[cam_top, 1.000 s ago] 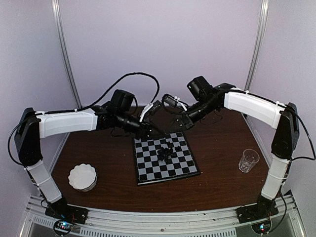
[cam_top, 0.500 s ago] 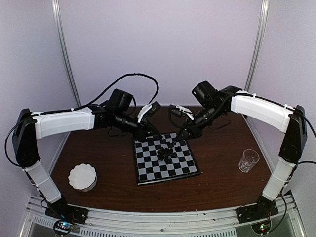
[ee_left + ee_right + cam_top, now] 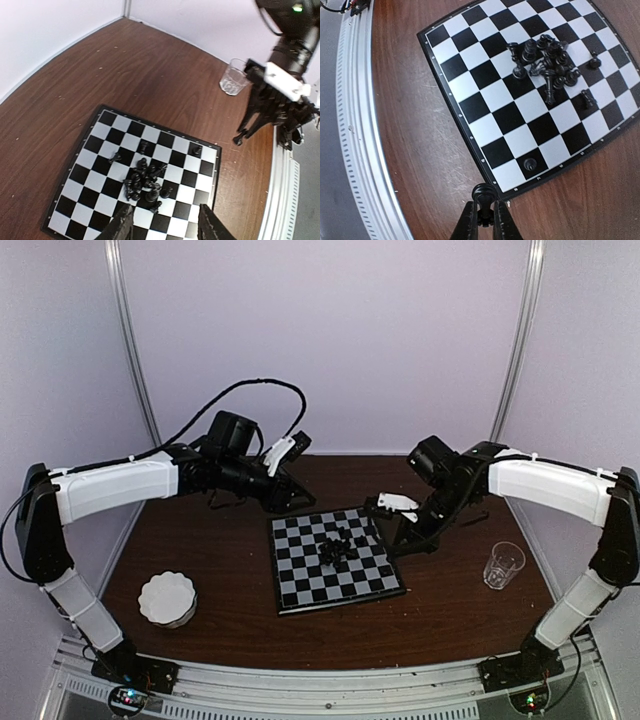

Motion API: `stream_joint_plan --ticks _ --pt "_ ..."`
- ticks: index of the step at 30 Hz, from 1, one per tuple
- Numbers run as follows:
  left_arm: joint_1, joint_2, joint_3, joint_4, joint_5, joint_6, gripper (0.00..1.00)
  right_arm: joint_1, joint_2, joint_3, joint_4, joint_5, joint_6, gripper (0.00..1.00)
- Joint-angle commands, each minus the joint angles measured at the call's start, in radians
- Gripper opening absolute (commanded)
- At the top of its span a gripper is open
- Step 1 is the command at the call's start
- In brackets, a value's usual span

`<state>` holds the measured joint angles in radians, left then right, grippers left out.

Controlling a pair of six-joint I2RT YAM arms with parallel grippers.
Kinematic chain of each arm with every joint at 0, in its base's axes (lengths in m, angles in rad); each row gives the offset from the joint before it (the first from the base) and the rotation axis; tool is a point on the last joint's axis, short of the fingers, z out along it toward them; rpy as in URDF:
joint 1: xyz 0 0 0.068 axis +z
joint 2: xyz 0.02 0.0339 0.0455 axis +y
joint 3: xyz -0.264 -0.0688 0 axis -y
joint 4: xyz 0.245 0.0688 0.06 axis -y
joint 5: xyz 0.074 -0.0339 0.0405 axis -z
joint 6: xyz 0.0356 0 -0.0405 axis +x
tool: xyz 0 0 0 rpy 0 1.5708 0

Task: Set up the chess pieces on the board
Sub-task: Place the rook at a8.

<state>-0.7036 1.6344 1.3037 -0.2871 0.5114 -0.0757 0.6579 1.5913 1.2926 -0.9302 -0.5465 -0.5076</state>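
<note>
Top view: the board (image 3: 300, 585) sat on the bench (image 3: 450, 615), with the chess pieces (image 3: 335, 550) mostly heaped around its middle. The left end effector (image 3: 293, 494) hung by the board's far left corner, and the right end effector (image 3: 393, 536) was just off its right edge.

Left wrist view: fingers (image 3: 120, 227) were spread apart above the board, with nothing between them.

Right wrist view: fingers (image 3: 468, 222) were clamped on a single piece (image 3: 483, 191), probably a pawn, just outside the board's rim.
</note>
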Motion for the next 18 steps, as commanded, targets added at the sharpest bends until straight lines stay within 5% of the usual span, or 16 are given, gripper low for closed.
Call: stream_joint_plan --ticks 1,18 --pt "0.004 -0.035 0.037 0.004 -0.124 -0.048 0.45 0.021 -0.094 -0.069 0.062 0.173 -0.061 0.02" --pt "0.006 -0.040 0.028 -0.002 -0.227 -0.058 0.45 0.120 -0.042 -0.188 0.172 0.287 -0.114 0.05"
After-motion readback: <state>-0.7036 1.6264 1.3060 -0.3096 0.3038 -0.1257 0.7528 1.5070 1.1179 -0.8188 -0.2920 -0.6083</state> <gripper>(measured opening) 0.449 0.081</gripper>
